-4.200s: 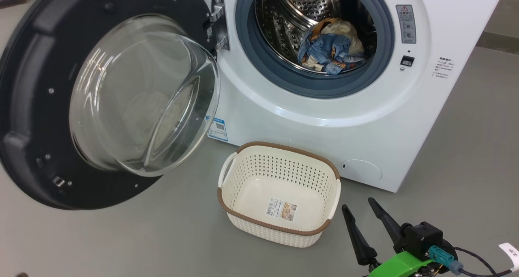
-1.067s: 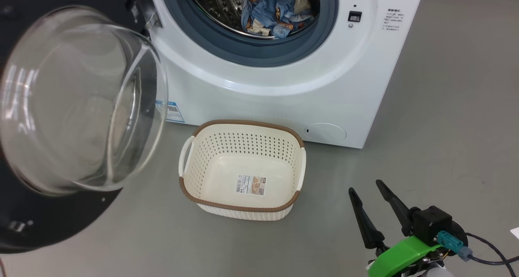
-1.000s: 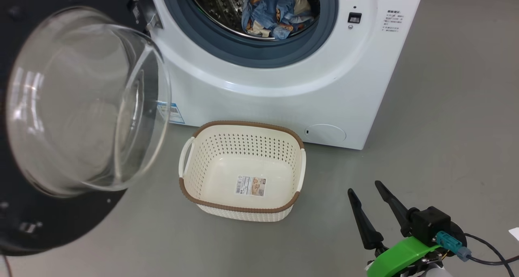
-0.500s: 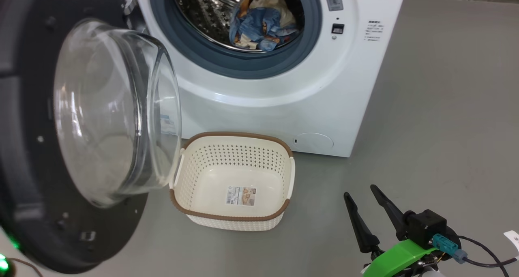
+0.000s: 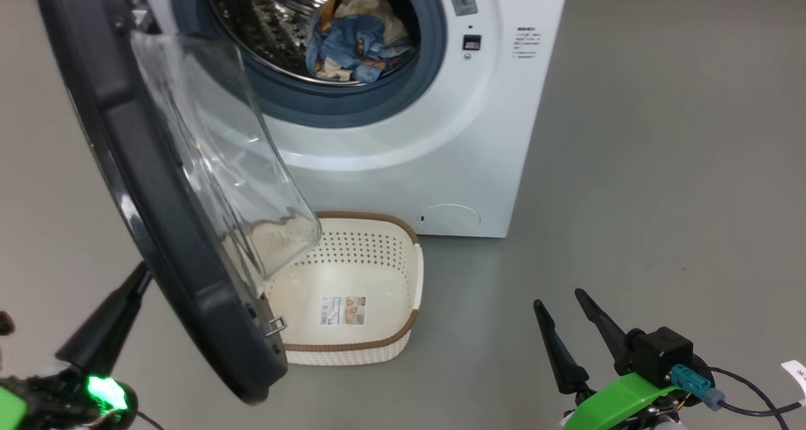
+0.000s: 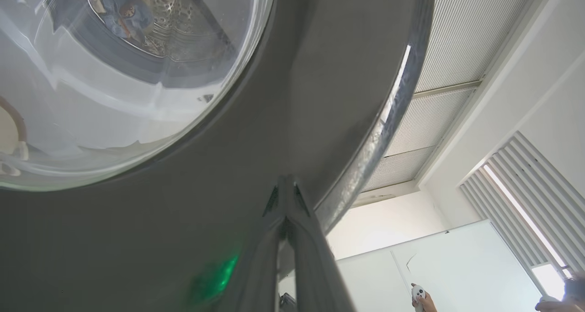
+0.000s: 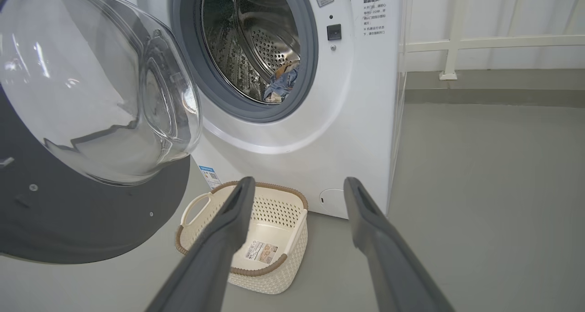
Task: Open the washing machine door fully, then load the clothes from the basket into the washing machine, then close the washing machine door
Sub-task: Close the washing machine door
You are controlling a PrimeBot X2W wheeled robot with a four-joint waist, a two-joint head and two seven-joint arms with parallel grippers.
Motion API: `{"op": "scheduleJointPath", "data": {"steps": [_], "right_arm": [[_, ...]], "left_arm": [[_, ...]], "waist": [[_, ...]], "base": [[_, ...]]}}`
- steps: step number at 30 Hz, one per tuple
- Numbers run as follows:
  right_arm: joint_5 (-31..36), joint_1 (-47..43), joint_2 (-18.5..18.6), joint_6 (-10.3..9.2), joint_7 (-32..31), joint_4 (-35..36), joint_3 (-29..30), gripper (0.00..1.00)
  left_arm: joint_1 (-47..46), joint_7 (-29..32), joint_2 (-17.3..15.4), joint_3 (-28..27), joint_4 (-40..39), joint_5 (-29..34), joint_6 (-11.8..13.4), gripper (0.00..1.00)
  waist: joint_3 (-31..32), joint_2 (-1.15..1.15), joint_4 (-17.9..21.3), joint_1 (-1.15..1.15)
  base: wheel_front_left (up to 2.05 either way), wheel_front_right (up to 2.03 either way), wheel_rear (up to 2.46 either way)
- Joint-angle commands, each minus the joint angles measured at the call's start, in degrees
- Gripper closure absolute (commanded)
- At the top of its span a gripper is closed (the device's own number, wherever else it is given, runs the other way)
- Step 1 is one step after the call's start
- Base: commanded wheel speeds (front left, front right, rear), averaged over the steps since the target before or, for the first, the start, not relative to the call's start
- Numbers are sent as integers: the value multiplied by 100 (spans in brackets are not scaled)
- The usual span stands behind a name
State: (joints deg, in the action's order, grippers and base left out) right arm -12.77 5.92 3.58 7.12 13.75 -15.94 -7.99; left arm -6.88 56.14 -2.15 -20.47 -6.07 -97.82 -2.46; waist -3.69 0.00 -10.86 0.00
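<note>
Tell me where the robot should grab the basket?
Probably its right-hand white side handle, coming from the right with the open right gripper: that handle is clear, while the washing machine door overhangs the basket's left half.

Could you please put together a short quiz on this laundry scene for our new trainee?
1. Which is open: the left gripper or the right gripper?
2. True or false: the basket holds none of the clothes.
3. The clothes lie: A in the right gripper; B in the washing machine; C under the basket.
Key: 1 right; 2 true; 3 B.
</note>
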Motion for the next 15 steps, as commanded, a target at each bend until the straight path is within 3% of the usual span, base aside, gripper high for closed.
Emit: {"op": "scheduleJointPath", "data": {"steps": [1, 7, 15], "right_arm": [[-41, 205, -45, 36, 90, 113, -113, 0], [-58, 249, -50, 36, 103, 90, -127, 0], [-72, 321, -56, 36, 116, 72, -61, 0]], "left_arm": [[-1, -89, -115, -71, -175, 109, -100, 100], [-94, -864, -78, 372, 106, 288, -288, 100], [-415, -1640, -74, 1010, 570, 57, -460, 100]], "waist": [[-2, 0, 158, 0], [-63, 0, 469, 0], [-187, 0, 871, 0]], "base": [[0, 0, 0], [0, 0, 0], [0, 0, 0]]}}
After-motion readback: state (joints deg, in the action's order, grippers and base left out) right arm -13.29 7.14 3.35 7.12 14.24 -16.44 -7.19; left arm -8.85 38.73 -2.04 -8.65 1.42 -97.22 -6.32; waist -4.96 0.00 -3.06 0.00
